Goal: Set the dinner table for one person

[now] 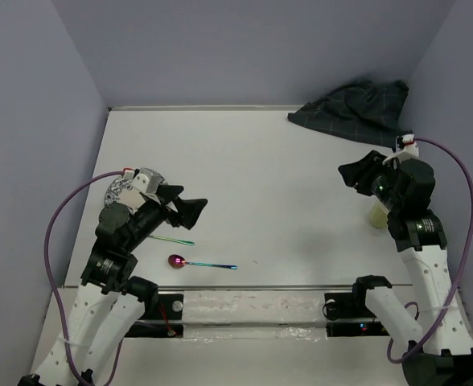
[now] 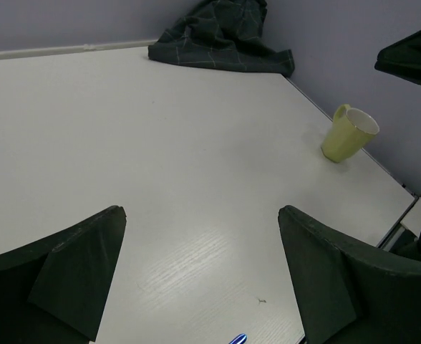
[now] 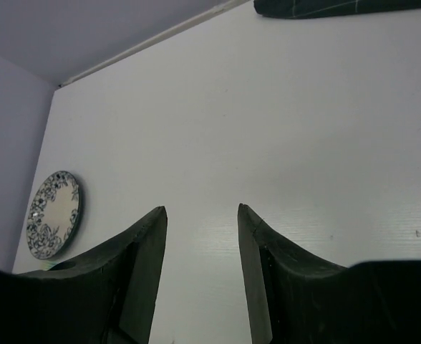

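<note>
Dinner table (image 1: 285, 177) holds one plate (image 3: 53, 213), one mug (image 2: 348, 134), one placemat (image 1: 355, 110), two utensils (image 1: 200, 264).

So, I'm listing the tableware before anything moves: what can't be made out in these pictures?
Plate: top view, mostly under the left arm.
Green-handled utensil: top view, its head hidden under that arm, so kind unclear.
Mug: top view, largely behind the right arm.
Spoon: left wrist view, cut off by the bottom edge.
Crumpled placemat: anything beneath is hidden.
</note>
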Controlling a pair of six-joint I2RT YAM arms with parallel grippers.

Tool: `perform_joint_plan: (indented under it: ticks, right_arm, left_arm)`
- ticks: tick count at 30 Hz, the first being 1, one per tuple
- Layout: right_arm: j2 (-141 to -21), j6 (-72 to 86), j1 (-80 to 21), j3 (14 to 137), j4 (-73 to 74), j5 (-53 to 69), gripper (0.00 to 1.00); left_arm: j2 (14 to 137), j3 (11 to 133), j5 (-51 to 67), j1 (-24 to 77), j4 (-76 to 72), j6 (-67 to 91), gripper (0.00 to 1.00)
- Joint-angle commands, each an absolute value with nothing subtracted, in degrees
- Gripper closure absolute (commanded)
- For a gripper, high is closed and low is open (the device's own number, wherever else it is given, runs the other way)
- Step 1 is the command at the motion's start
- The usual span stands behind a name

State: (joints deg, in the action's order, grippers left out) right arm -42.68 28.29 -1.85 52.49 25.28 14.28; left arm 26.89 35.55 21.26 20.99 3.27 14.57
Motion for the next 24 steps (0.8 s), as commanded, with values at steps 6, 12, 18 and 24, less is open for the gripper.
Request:
perform_joint_plan:
  ticks: [6,12,18,24]
  right_arm:
    - [-57.4,27.6,-1.5,55.1,10.9,8.4,0.5]
    - [-72.8,25.6,-1.5,61.1,5.9,3.7,0.68]
    - [-86.9,23.7,-2.0,69.1,2.9,0.8,1.0]
    - [-102.6,23.6,-2.0,79.3,2.5,-4.4,0.74]
  left_arm:
    - [26.5,35.6,24.3,20.8,1.0,13.6,0.01]
    - [27.4,35.4,24.1,20.7,0.9,14.1,0.01]
    - [28.0,35.4,22.3,20.6,1.1,14.8,0.01]
    - [29.3,35.4,21.9,20.5,1.5,14.9,0.01]
